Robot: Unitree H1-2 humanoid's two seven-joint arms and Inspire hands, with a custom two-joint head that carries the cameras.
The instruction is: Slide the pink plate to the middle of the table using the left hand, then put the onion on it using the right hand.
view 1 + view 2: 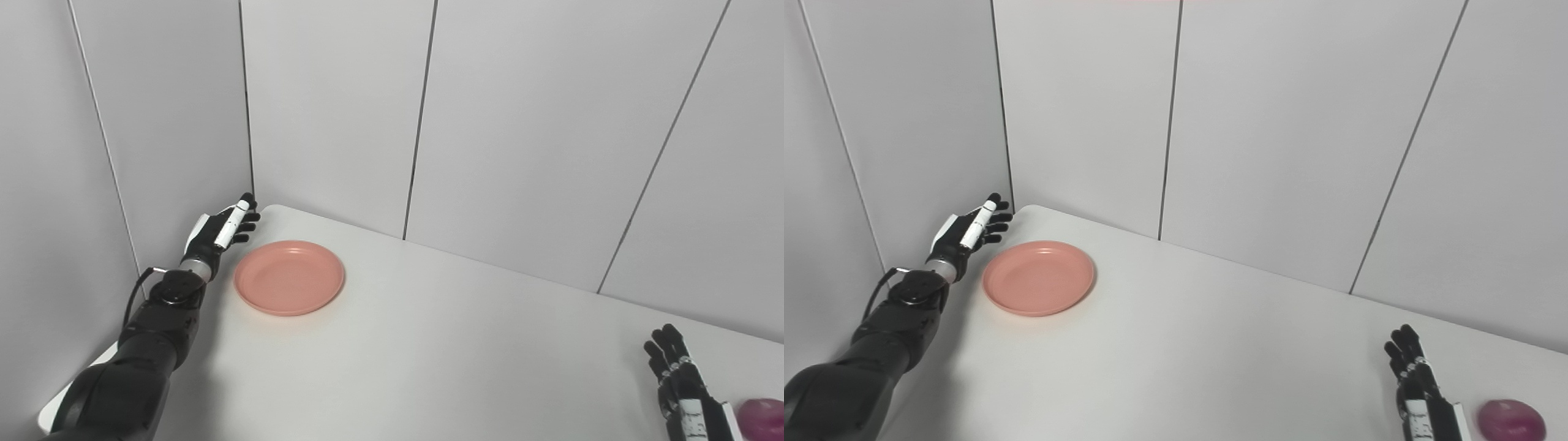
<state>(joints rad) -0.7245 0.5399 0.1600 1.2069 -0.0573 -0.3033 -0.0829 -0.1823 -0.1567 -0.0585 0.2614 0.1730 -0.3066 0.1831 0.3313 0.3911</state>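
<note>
The pink plate (289, 277) lies flat on the white table (429, 343) near its far left corner. My left hand (225, 229) is open just left of and behind the plate, close to its rim, holding nothing. The purple onion (1511, 420) sits on the table at the near right. My right hand (1418, 383) is open, fingers pointing away, just left of the onion and apart from it.
Grey wall panels (343, 110) stand close behind the table and along its left side, right by my left hand. The table's rounded far left corner (272, 208) lies just behind the plate.
</note>
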